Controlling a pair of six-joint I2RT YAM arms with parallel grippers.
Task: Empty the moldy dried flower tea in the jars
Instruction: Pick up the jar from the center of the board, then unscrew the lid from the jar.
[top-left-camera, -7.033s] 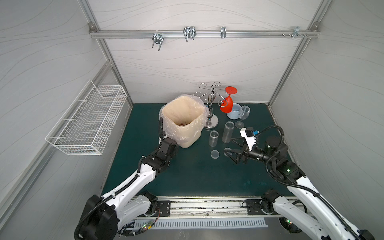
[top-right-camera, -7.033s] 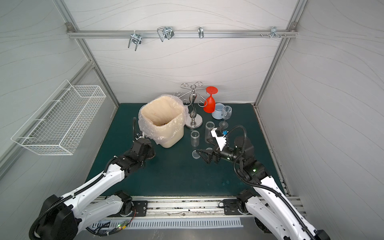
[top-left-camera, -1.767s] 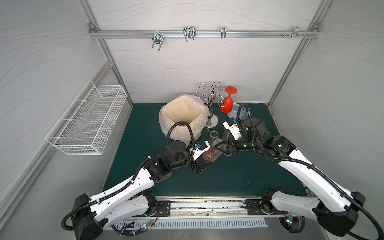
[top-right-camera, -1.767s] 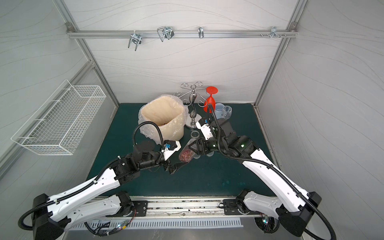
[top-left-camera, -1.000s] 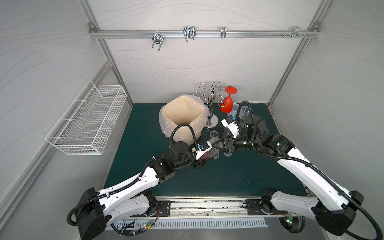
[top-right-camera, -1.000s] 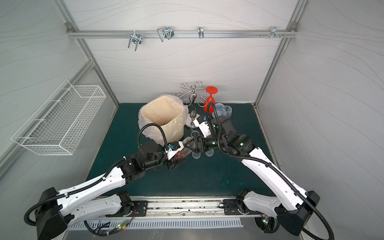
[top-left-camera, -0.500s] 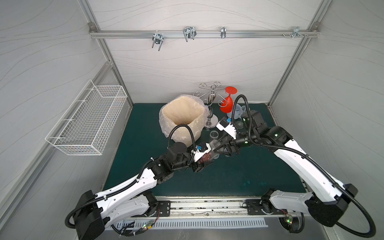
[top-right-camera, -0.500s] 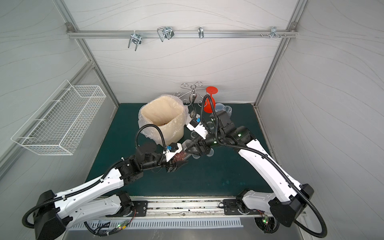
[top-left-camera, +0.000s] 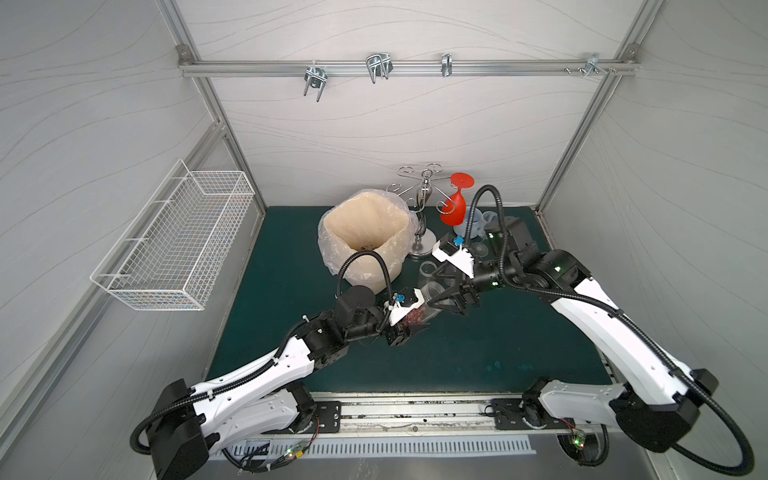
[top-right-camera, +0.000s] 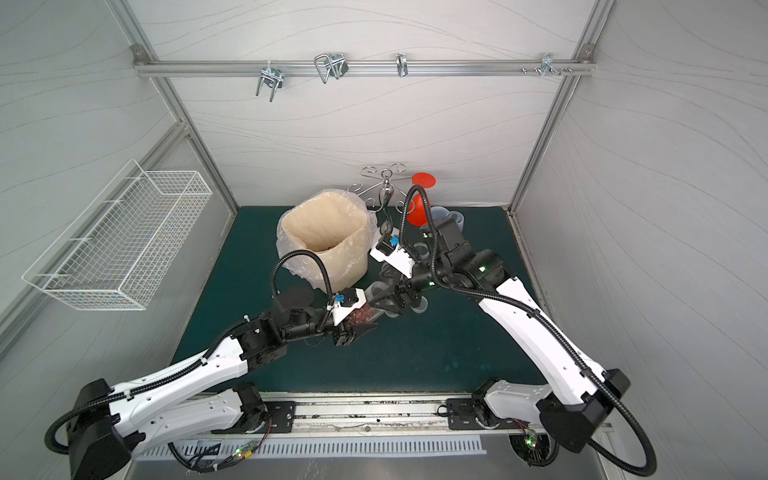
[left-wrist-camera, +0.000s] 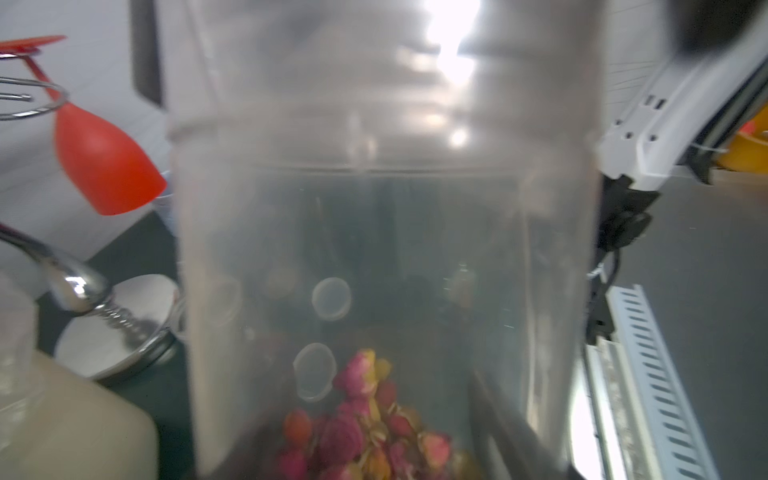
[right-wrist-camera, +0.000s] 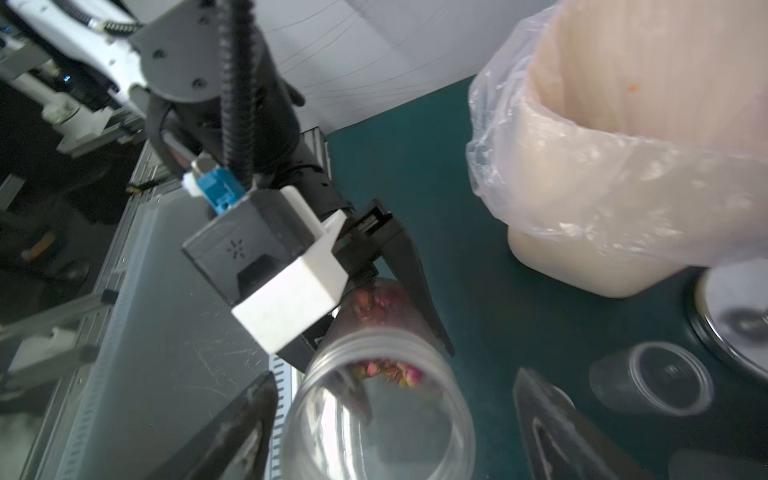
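Observation:
A clear jar hangs tilted over the green mat, with moldy dried flower tea heaped at its lower end. My left gripper is shut on that lower end. In the right wrist view the jar's threaded mouth faces the camera and pink tea shows inside. My right gripper stands open around the mouth, each finger apart from the rim. Another empty jar stands behind.
A cream bin with a plastic liner stands just behind the jar. A chrome glass stand, a hanging red wine glass and a pale blue mug are at the back. A small clear jar stands nearby. A wire basket hangs on the left wall.
My right gripper's jaws have spread wide and come off the jar's mouth end. The jar stays in the left gripper, nearly where it was.

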